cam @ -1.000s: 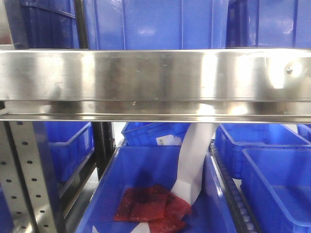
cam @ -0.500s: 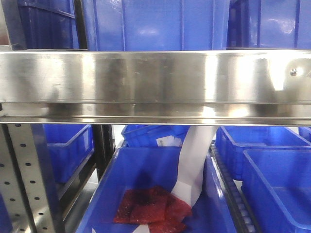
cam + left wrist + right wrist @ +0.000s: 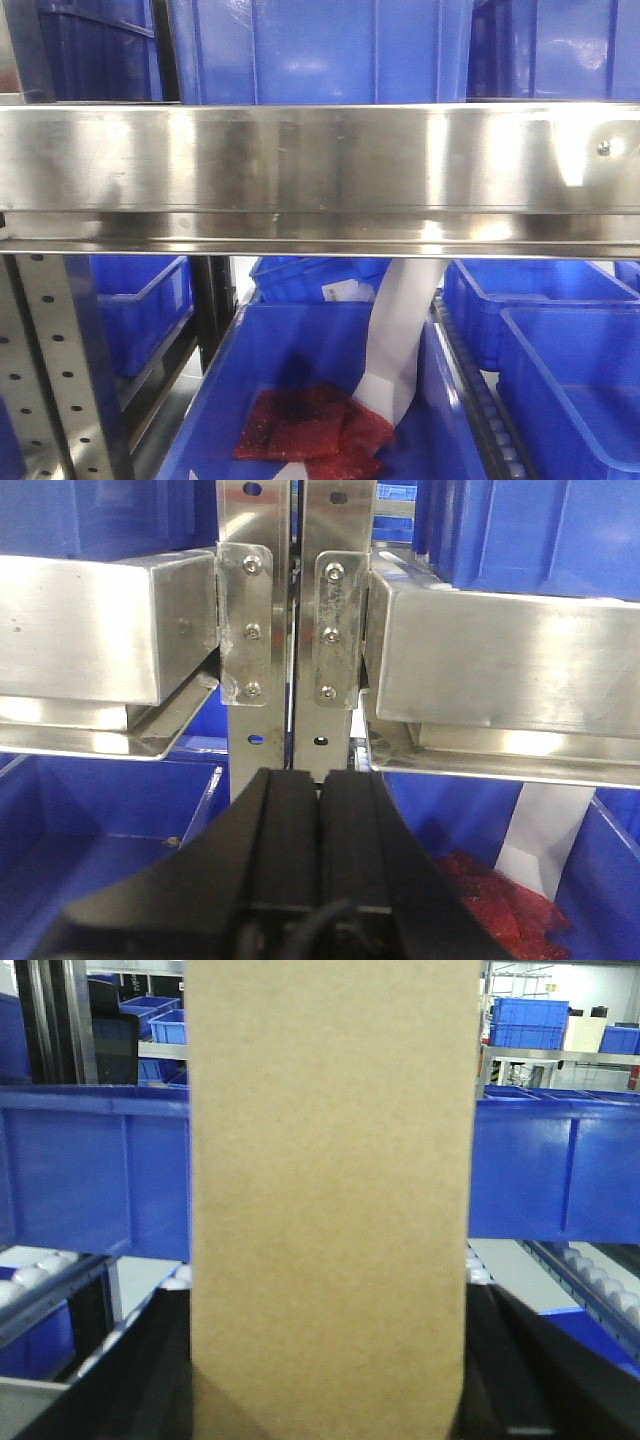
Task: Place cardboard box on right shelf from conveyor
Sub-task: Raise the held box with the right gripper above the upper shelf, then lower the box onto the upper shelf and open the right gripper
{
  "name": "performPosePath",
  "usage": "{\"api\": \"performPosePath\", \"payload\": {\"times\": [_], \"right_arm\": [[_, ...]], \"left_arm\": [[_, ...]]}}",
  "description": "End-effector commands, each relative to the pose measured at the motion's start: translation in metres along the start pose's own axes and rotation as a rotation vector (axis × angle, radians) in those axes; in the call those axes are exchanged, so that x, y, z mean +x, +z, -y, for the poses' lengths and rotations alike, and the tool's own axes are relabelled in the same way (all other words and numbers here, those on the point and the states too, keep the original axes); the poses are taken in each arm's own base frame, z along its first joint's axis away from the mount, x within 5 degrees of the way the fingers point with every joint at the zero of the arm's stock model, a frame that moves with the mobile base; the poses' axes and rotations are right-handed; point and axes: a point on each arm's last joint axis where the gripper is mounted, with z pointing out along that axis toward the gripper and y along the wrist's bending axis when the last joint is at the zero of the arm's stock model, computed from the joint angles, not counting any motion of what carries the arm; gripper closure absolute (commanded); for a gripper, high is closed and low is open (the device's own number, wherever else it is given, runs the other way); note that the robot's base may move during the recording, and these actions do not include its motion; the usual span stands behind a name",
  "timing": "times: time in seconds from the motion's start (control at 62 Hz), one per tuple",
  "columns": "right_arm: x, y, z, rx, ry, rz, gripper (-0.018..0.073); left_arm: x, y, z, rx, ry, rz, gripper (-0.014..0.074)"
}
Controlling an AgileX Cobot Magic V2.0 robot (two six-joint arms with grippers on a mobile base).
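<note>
Flat tan cardboard box (image 3: 330,1200) clamped upright in the right gripper (image 3: 325,1380).
Matte and unprinted, it sits between dark fingers (image 3: 520,1370) before a ribbed blue plastic bin (image 3: 90,1170). The left gripper (image 3: 320,800) has its smooth black jaws pressed together, empty, facing the right shelf (image 3: 300,160): a brushed, reflective steel rail on perforated uprights (image 3: 45,370).
</note>
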Motion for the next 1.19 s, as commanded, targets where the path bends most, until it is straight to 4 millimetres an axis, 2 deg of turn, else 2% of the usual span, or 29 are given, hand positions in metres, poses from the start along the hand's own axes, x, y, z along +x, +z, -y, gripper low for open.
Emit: {"api": "performPosePath", "payload": {"times": [0.0,0.161,0.306,0.484,0.613,0.823,0.919,1.177], "right_arm": [[-0.037,-0.001,0.0,0.005,0.0,0.117,0.0548],[-0.072,0.016,-0.001,0.0,-0.001,0.091,0.0548],[-0.096,0.047,-0.001,-0.012,-0.039,0.065,0.0548],[-0.109,0.086,-0.016,-0.109,-0.132,0.003,0.0548],[-0.106,0.115,-0.034,-0.172,-0.16,-0.048,0.0547],[-0.098,0.161,-0.078,-0.264,-0.489,-0.041,0.0547],[-0.093,0.177,-0.101,-0.312,-0.639,-0.02,0.0547],[-0.066,0.217,-0.161,-0.411,-0.948,-0.002,0.0546]], "left_arm": [[-0.006,0.0,0.0,0.002,-0.006,0.084,0.0713],[-0.006,0.0,0.0,0.002,-0.006,0.084,0.0712],[-0.006,0.0,0.0,0.002,-0.006,0.084,0.0712],[-0.006,0.0,0.0,0.002,-0.006,0.084,0.0713],[-0.006,0.0,0.0,0.002,-0.006,0.084,0.0713],[-0.006,0.0,0.0,0.002,-0.006,0.084,0.0713],[-0.006,0.0,0.0,0.002,-0.006,0.084,0.0713],[-0.006,0.0,0.0,0.002,-0.006,0.084,0.0713]]}}
